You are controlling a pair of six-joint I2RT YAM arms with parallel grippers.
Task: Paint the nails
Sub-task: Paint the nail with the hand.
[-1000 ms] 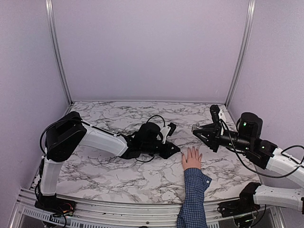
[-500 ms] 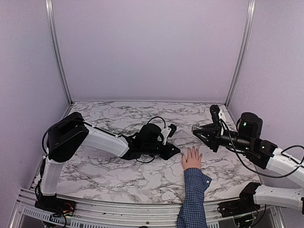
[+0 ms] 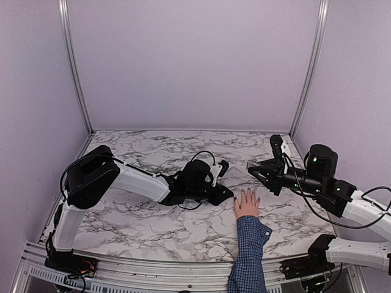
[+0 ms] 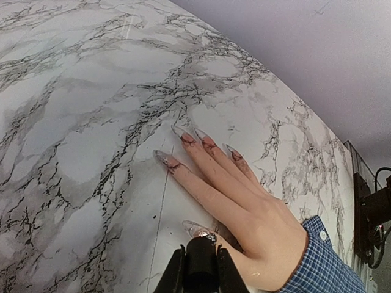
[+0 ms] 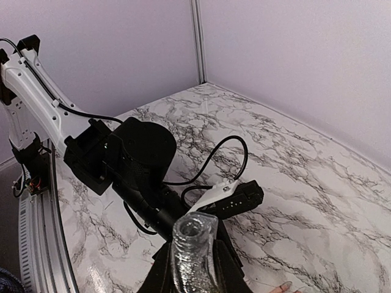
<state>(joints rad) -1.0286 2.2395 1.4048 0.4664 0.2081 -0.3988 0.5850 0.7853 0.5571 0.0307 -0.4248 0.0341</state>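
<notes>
Left arm's edged a bit toward the hand [image 3: 247,204] since a sec ago; right arm hasn't moved; your left tool [image 4: 200,271] is clamped on a small dark cap [image 4: 201,256], low over the tabletop [image 4: 73,152], right at the thumb; can't tell if it touches; nails [image 4: 183,135] are long, pointed, fingers spread flat, checked sleeve [image 3: 249,256] at near edge; your right tool [image 5: 192,271] is closed round an open glittery bottle [image 5: 192,244], held above the tabletop, beyond the fingertips.
</notes>
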